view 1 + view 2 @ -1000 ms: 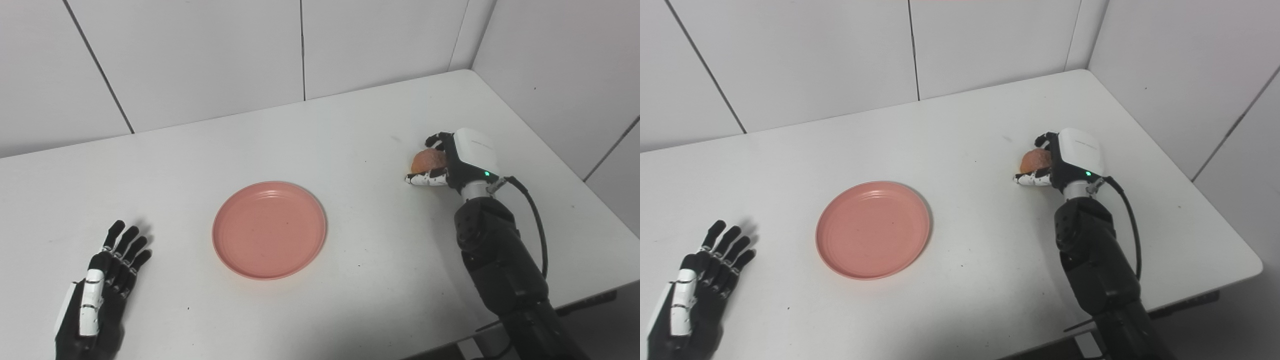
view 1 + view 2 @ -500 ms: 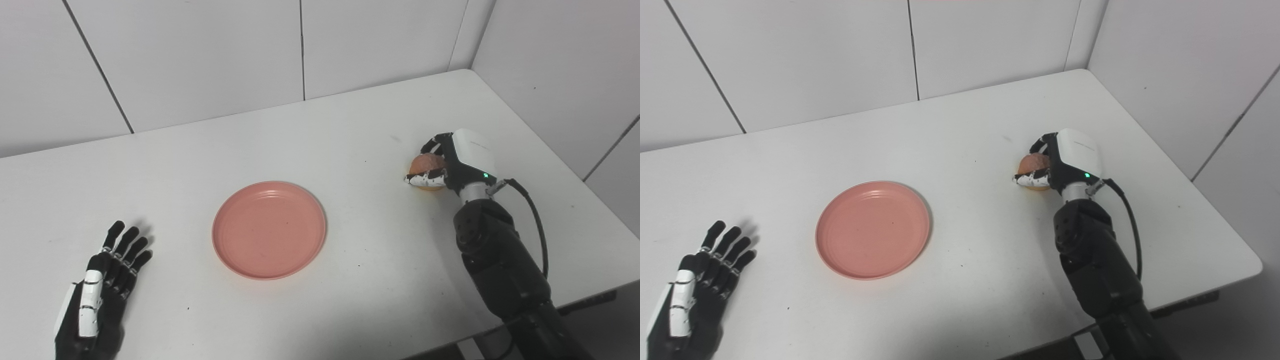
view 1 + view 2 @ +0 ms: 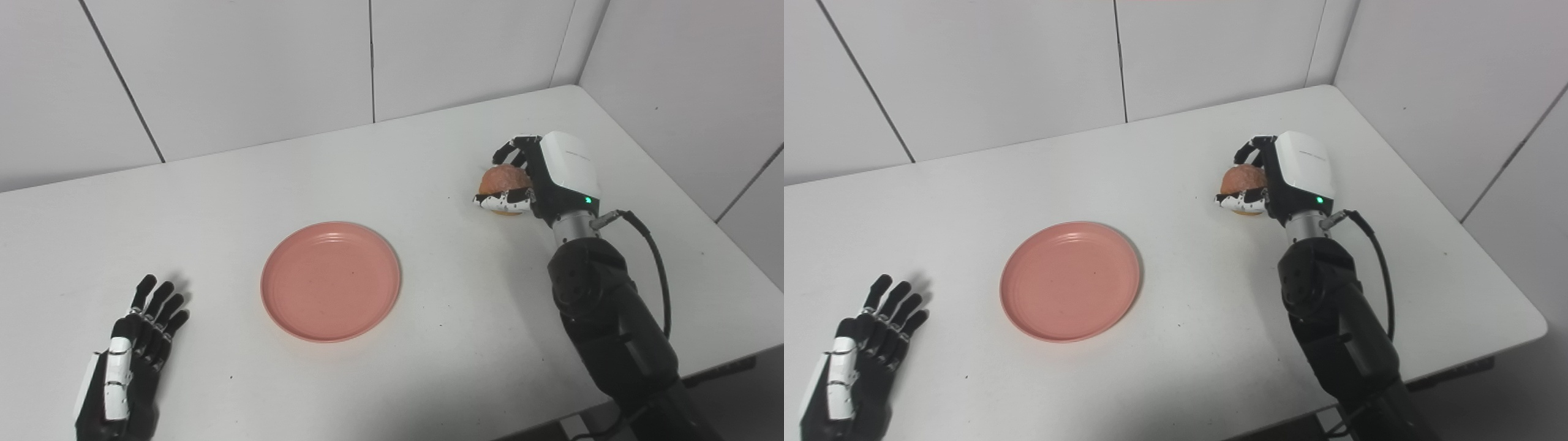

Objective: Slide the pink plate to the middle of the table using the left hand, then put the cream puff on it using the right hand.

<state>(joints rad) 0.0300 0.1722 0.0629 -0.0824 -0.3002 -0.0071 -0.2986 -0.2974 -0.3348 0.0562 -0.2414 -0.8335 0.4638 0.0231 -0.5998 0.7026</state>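
Observation:
A round pink plate [image 3: 330, 281] lies flat near the middle of the white table [image 3: 380, 165], with nothing on it. To its right, my right hand [image 3: 539, 177] is shut on the orange-brown cream puff [image 3: 503, 179], fingers over its top and thumb under its front, held a little above the table. My left hand [image 3: 131, 355] is on its side at the near left of the table, palm facing right, open, fingers stretched out, well apart from the plate.
White wall panels [image 3: 245, 61] close the table's far side and a wall [image 3: 692, 79] runs along its right side. The table's front edge [image 3: 723, 361] passes close to my right forearm, where a black cable [image 3: 655, 257] loops out.
My right hand closed around the cream puff, lifted it off the table and carried it a little left and away. My left hand drew back slightly toward the near edge.

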